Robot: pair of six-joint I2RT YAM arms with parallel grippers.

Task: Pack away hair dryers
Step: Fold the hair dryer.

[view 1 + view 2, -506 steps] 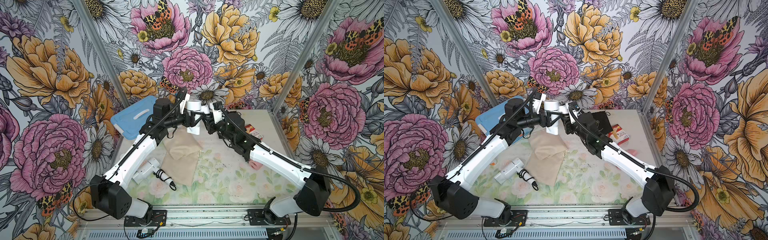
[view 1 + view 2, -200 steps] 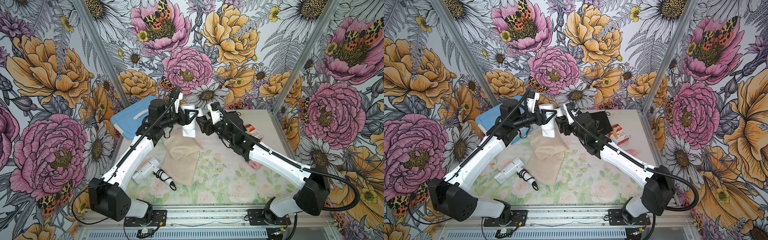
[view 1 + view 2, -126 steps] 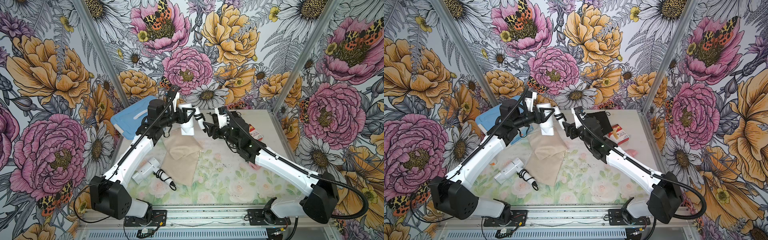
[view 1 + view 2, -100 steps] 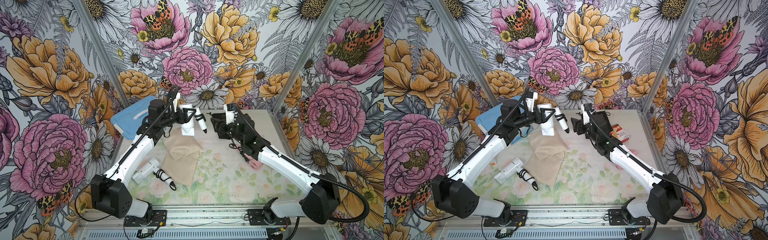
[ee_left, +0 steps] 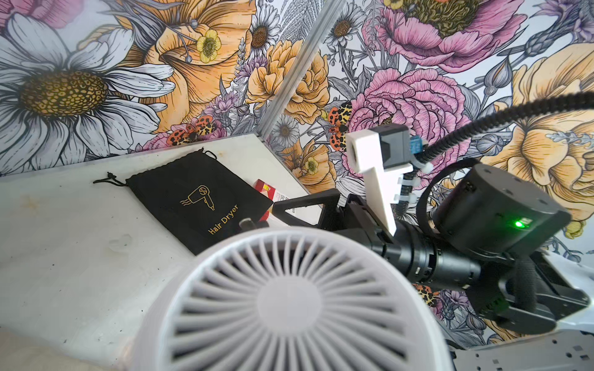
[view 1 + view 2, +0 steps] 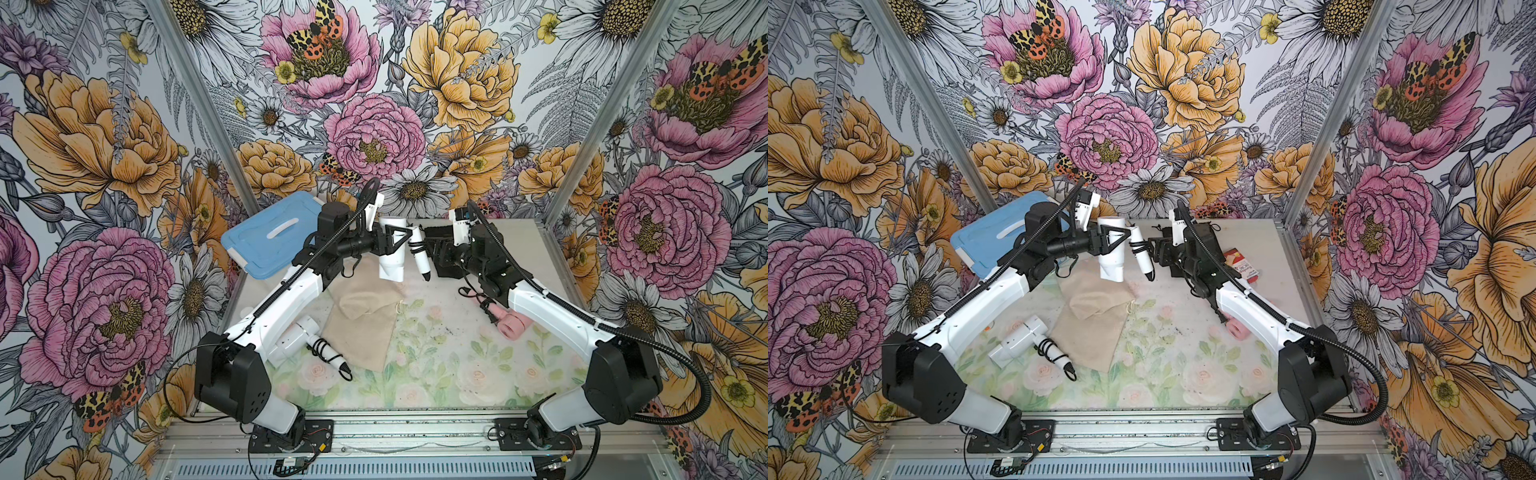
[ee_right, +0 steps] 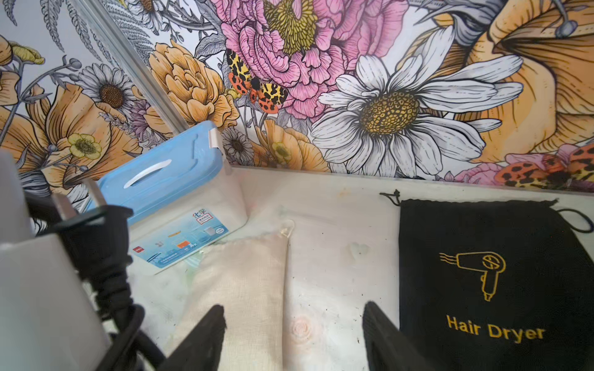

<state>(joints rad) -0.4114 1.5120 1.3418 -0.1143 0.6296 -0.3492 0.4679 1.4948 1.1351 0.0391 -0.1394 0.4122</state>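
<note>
My left gripper (image 6: 393, 240) is shut on the barrel of a white hair dryer (image 6: 392, 258) and holds it in the air above the beige pouch (image 6: 360, 326). The dryer's handle (image 6: 1142, 254), wound with black cord, sticks out toward my right gripper (image 6: 1157, 249). That gripper (image 7: 292, 334) is open and empty, a short way off. The dryer's rear grille (image 5: 289, 302) fills the left wrist view and hides the left fingers. A second white hair dryer (image 6: 297, 338) lies left of the pouch. The pink hair dryer (image 6: 512, 326) lies under my right arm.
A black pouch (image 7: 482, 273) printed "Hair Dryer" lies flat at the back, beside a small red and white box (image 6: 1241, 262). A box with a blue lid (image 6: 270, 237) stands in the back left corner. Flowered walls close in three sides.
My right gripper has drawn back to the right, away from the held dryer's handle. The left arm still holds the dryer up and has shifted it a little to the right.
</note>
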